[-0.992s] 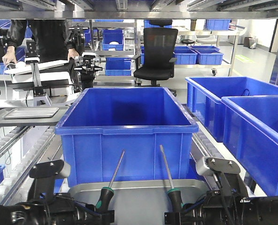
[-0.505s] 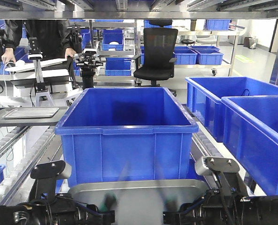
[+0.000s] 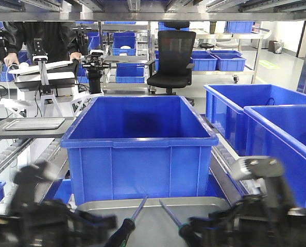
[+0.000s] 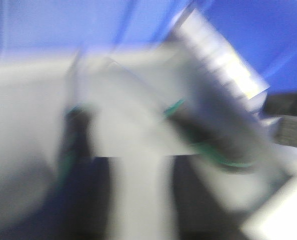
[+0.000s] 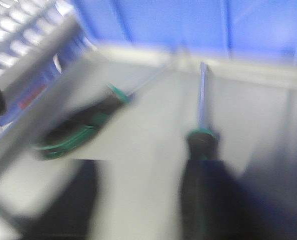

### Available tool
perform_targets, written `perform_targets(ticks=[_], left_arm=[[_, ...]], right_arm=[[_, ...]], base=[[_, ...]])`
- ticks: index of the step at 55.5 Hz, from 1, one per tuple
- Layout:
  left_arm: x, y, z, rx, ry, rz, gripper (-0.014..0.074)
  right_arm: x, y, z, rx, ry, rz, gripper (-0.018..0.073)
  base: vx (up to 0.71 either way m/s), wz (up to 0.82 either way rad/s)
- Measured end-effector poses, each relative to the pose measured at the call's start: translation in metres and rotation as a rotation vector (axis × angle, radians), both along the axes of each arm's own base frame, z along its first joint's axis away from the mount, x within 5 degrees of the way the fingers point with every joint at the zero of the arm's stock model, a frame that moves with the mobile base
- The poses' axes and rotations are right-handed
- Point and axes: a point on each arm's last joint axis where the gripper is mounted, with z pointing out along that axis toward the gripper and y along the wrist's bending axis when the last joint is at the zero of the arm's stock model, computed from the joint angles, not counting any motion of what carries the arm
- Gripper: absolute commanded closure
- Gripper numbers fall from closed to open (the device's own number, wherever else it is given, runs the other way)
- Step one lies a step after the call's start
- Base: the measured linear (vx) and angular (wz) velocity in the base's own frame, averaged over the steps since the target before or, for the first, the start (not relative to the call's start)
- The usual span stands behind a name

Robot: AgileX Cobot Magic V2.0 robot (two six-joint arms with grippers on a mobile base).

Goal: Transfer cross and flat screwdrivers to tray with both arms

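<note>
Both screwdrivers, left one (image 3: 126,226) and right one (image 3: 176,222), lie low at bottom centre over the grey tray (image 3: 148,218). Blur softens my jaws, but they have let go. I should draw my open jaws away.

No legible text, label, brand or number anywhere; wrist views too blurred, front view showing none.

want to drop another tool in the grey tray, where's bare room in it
Crowded at the middle: two screwdrivers lie over the tray. Bare metal shows along its far rim beside the blue bin, and the right part in the right wrist view.
</note>
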Motion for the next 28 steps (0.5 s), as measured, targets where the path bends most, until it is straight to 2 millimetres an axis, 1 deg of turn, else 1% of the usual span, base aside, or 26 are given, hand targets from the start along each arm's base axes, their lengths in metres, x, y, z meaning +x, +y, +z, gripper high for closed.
perform_targets(ticks=[1, 8, 12, 15, 19, 23, 27, 28], left_arm=[[-0.004, 0.002, 0.005, -0.007, -0.016, -0.006, 0.0606], [-0.03, 0.016, 0.035, -0.019, -0.146, -0.047, 0.0597], [-0.046, 0.026, 0.047, 0.01, -0.23, -0.074, 0.0595], [-0.059, 0.034, 0.051, 0.039, -0.282, -0.095, 0.0595], [-0.075, 0.043, 0.046, 0.098, -0.319, -0.123, 0.0595], [-0.09, 0.053, 0.035, 0.13, -0.324, -0.135, 0.0595], [-0.107, 0.064, 0.02, 0.147, -0.338, -0.136, 0.0595], [-0.11, 0.066, 0.015, 0.153, -0.334, -0.137, 0.0595]], right_arm=[[-0.003, -0.001, 0.003, -0.003, -0.011, 0.007, 0.0576], [-0.035, -0.011, 0.03, -0.034, -0.112, 0.055, 0.0571], [-0.057, -0.021, 0.045, -0.058, -0.188, 0.06, 0.0569], [-0.07, -0.027, 0.053, -0.083, -0.246, 0.059, 0.0568], [-0.091, -0.038, 0.065, -0.111, -0.33, 0.041, 0.0568], [-0.11, -0.048, 0.073, -0.127, -0.401, 0.013, 0.0568], [-0.13, -0.058, 0.074, -0.114, -0.465, -0.026, 0.0568], [-0.132, -0.059, 0.071, -0.115, -0.467, -0.031, 0.0568]], base=[[0.0, 0.0], [0.0, 0.0], [0.0, 0.0], [0.0, 0.0], [0.0, 0.0], [0.0, 0.0], [0.0, 0.0], [0.0, 0.0]])
